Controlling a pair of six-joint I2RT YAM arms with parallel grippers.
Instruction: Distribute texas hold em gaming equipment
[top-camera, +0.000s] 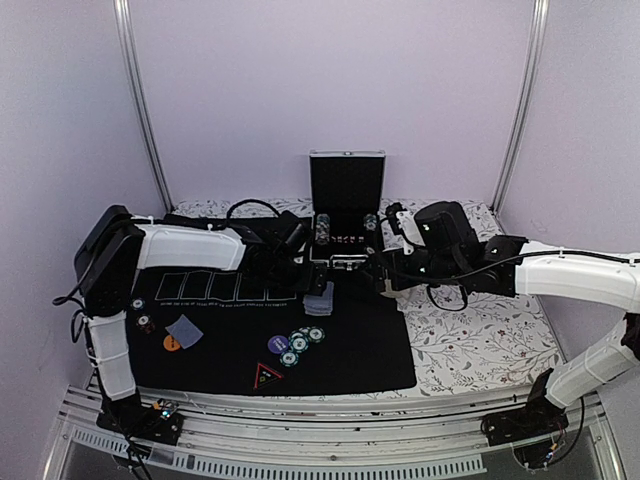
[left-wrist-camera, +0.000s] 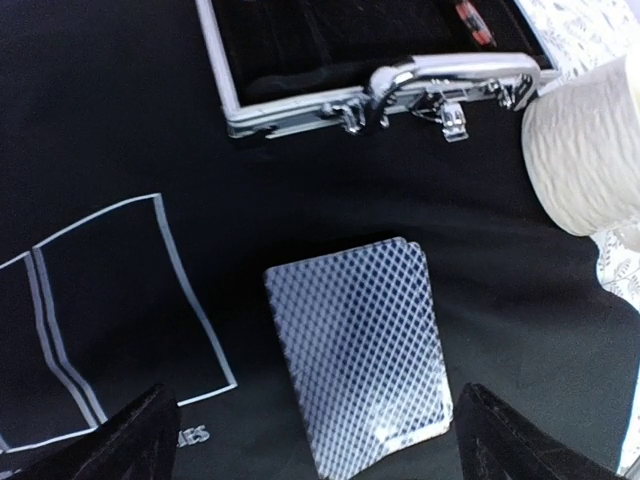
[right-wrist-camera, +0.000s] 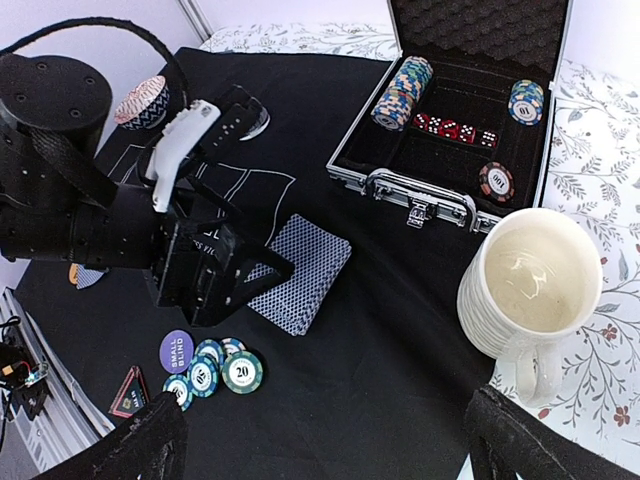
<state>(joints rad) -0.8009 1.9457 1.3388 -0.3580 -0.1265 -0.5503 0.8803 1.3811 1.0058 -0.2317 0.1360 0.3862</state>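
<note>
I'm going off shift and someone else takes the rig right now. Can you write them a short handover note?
Left tool: open, empty, hovering over the card deck on the black mat.
Right tool: open, empty, beside the cream mug.
Chip cluster and purple button lie at the mat's near edge. A few chips, an orange button and a card lie at its left edge.
Open case holds chip stacks.
Done: two spots partly supplied. Left to do: probably dealing from the deck and handing out more chips.
</note>
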